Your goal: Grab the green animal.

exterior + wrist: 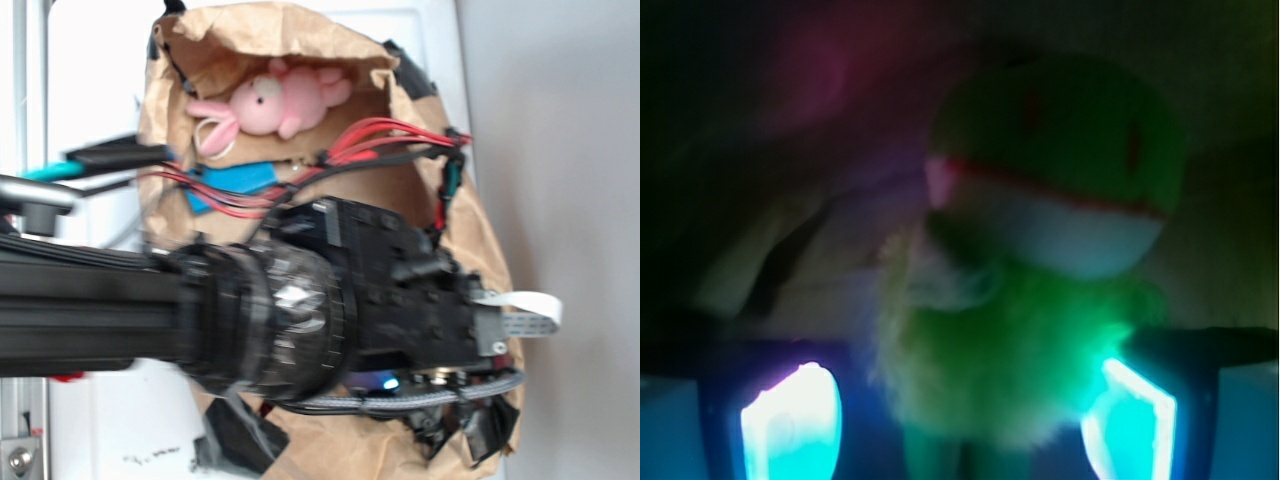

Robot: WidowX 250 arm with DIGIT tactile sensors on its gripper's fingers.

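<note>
Arm (pixel 330 320): mostly matte black. Long ribbed black link (pixel 80 310) running in from 9 o'clock, ending in a rounded, glossy black joint housing (pixel 270 320) with a bright highlight. Blocky black wrist section toward 3 o'clock, surface broken into rectangular panels. Red wires (pixel 380 135) bundled with black cable arc over the top, 12 to 2 o'clock. Flat white ribbon cable (pixel 525 308) sticks out at 3 o'clock. Grey braided cable (pixel 420 398) along the underside, 5 o'clock, beside a small blue-lit spot (pixel 385 382). Wrist view: finger pads (pixel 790 425) glow cyan-white at 7 and 5 o'clock, dark frames around them.
</note>
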